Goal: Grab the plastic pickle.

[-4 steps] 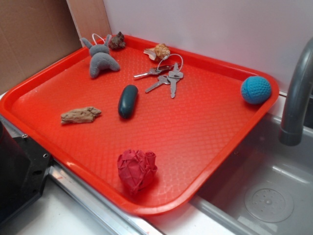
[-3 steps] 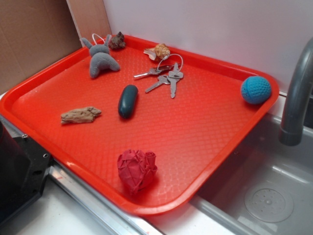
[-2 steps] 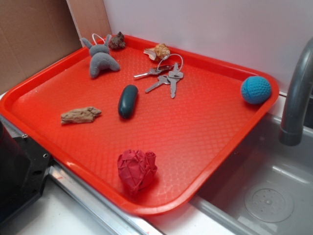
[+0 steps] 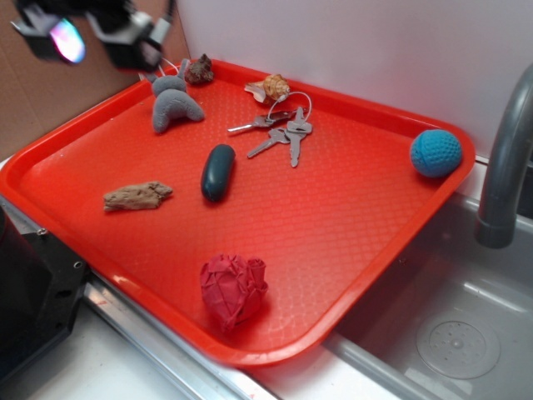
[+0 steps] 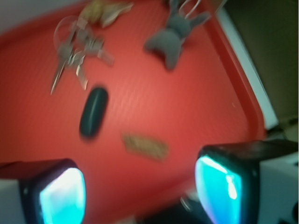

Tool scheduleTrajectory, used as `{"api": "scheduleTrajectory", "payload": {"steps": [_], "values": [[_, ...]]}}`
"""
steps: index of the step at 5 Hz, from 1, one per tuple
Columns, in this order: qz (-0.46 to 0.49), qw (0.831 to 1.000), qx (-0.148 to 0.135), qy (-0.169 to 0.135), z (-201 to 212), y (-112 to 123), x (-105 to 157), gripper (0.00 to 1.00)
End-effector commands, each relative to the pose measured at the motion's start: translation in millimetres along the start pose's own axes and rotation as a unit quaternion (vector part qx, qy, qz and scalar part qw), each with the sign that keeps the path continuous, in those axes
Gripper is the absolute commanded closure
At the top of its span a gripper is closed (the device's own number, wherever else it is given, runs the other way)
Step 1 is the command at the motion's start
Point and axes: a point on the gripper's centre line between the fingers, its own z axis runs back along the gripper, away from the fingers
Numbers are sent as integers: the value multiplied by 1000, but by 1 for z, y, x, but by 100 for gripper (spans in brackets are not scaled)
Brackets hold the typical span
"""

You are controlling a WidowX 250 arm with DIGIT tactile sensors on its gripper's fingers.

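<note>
The plastic pickle (image 4: 217, 172) is a dark green glossy capsule lying near the middle of the red tray (image 4: 350, 242). In the wrist view the pickle (image 5: 94, 112) lies left of centre, blurred. My gripper (image 4: 87, 35) hangs high at the top left corner of the exterior view, above the tray's far left edge and well away from the pickle. In the wrist view the gripper (image 5: 140, 191) is open and empty, its two glowing pads (image 5: 63, 196) wide apart.
On the tray lie a tan wood-like piece (image 4: 137, 196), a grey plush rabbit (image 4: 172, 102), keys (image 4: 283, 129), a shell (image 4: 271, 87), a teal crocheted ball (image 4: 435, 152) and a crumpled red ball (image 4: 233, 288). A sink (image 4: 450, 333) and faucet (image 4: 504, 167) are right; cardboard stands behind at the left.
My gripper has come into the exterior view at the top left; it was out of view before. Nothing on the tray has moved.
</note>
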Motion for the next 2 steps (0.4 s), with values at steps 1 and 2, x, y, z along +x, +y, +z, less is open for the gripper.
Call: {"api": "scheduleTrajectory", "payload": {"steps": [1,2], "values": [[75,995,-58,17,-74,-15,24,0],[70,996,-37,35,-102,-24,23,0]]}}
